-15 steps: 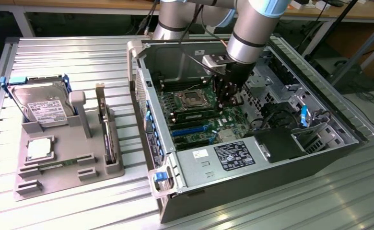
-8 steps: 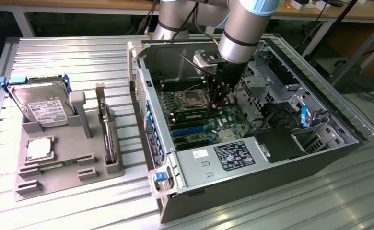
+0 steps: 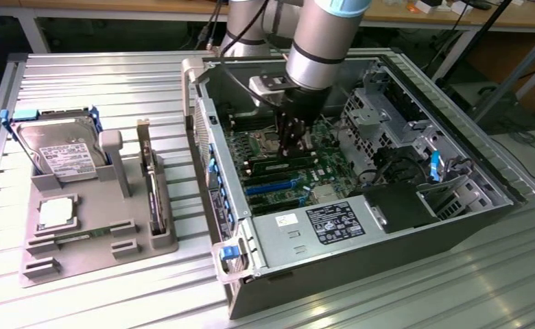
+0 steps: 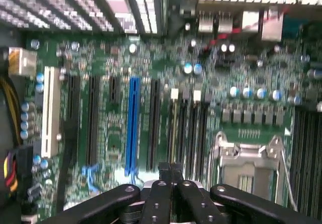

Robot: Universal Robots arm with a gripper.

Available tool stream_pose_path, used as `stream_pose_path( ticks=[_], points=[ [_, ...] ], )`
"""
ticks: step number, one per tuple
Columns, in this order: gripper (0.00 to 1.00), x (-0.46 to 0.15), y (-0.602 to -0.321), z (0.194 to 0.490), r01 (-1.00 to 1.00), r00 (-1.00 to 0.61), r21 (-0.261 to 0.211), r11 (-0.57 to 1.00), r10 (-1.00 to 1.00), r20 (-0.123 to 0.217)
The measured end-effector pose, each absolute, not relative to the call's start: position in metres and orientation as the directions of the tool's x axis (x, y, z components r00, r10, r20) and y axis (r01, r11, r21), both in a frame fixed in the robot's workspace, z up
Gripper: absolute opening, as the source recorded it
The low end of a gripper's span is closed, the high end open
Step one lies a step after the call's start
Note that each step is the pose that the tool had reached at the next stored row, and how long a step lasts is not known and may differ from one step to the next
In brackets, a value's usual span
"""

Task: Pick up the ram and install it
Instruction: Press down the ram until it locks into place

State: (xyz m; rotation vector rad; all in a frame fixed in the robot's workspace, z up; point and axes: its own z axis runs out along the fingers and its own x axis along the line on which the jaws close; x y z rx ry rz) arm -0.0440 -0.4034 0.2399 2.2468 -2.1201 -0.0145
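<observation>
The ram (image 3: 278, 165), a long dark green stick, lies along a memory slot on the motherboard (image 3: 327, 179) inside the open computer case (image 3: 377, 240). My gripper (image 3: 292, 152) reaches straight down into the case, its fingertips right at the ram's upper edge near its middle. In the wrist view the gripper (image 4: 171, 167) has its two black fingers pressed together with no gap, pointing at the row of black memory slots (image 4: 188, 128) beside the CPU socket (image 4: 246, 158). I cannot tell from the wrist view whether the tips touch the ram.
A grey tray (image 3: 84, 257) on the exterior view's left carries a hard drive (image 3: 57, 152), an upright expansion card (image 3: 149, 185) and a CPU chip (image 3: 57, 212). Inside the case, the drive cage (image 3: 387, 116), the labelled power supply (image 3: 339, 223) and a blue slot (image 4: 132, 126) surround the gripper.
</observation>
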Motion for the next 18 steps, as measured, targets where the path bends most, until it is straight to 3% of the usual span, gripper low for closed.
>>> stream_pose_path(
  ticks=[6,14,18],
  points=[
    [0.11,-0.083,-0.403,0.240,-0.997,0.059,0.044,-0.057,-0.998,0.031],
    [0.11,-0.084,-0.404,0.229,-0.998,0.059,0.040,-0.057,-0.998,0.034],
    [0.11,-0.076,-0.403,0.251,-0.998,0.058,0.041,-0.057,-0.998,0.034]
  ],
)
